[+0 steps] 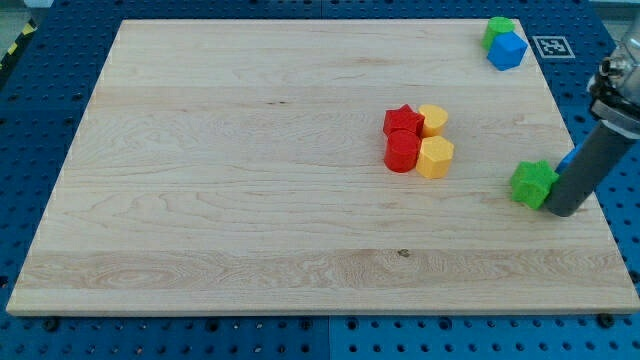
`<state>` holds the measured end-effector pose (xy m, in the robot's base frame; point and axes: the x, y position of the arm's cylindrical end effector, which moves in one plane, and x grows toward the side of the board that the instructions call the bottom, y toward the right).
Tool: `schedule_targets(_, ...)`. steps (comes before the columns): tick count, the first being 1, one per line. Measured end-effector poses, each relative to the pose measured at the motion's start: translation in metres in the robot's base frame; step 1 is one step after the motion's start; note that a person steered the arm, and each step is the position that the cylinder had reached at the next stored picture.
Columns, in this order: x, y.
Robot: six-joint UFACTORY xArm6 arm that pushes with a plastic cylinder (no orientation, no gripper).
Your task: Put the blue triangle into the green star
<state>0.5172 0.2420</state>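
Pale wood makes the big board [250, 200], which lies on a blue table surface [40, 120] and fills most of the view. Near the view's right edge of the board stands the green star-shaped block [533, 183]. Directly at its right side is my tip [560, 210], the lower end of the dark straight rod [590, 165] that comes down from the view's upper right. The tip appears to touch the green star, or it is just beside it; I cannot tell which. A small piece of blue [569, 158] shows behind the rod, between the rod and the star; it is mostly hidden, so I cannot make out its shape and cannot say with certainty that it is the blue triangle. The arm carries no jaws, only this rod, so nothing is clamped.

At the view's top right corner of the board, a blue block [508, 50] lies touching a second green block [497, 30], which is partly behind it. Near the middle of the board, a little to the view's right, four blocks sit tightly together: two red blocks [403, 137] on the left and two yellow blocks [434, 142] on the right. This group is well apart from the tip. A black and white marker tag [551, 46] lies on the table beyond the board's top right corner.
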Motion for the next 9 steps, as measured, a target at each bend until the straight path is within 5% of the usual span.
schedule_targets(4, 0.021, -0.025)
schedule_targets(6, 0.020, 0.087)
schedule_targets(9, -0.022, 0.102)
